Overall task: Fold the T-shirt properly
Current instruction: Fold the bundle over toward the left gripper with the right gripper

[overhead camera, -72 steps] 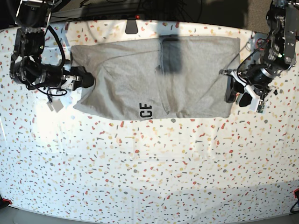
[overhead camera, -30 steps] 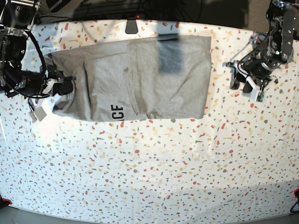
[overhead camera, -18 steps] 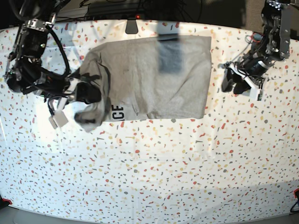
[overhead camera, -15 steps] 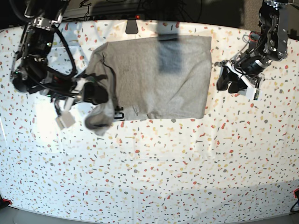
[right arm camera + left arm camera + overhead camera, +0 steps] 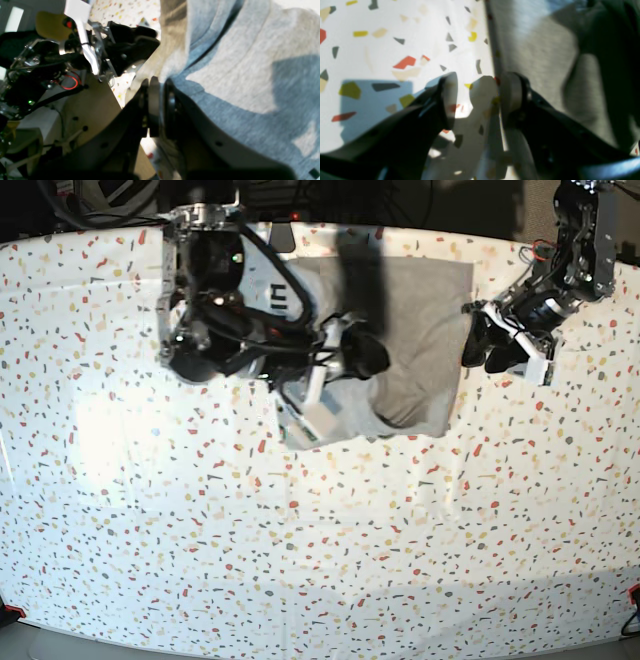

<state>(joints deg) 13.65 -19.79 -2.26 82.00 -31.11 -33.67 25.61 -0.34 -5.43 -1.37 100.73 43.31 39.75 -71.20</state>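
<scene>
One edge of the T-shirt (image 5: pixel 420 330) was pinched by the right gripper (image 5: pixel 362 358) above its middle; the left gripper (image 5: pixel 478 352), spread and empty, sat just beside its hem.

A white tabletop (image 5: pixel 330 540) speckled with red, yellow, grey and beige terrazzo chips is seen across the whole base view. The left arm is shown at the left of the right wrist view, with black cables (image 5: pixel 330 195) visible on it.

Terrazzo-speckled white table (image 5: pixel 300 560) — brightly lit.
</scene>
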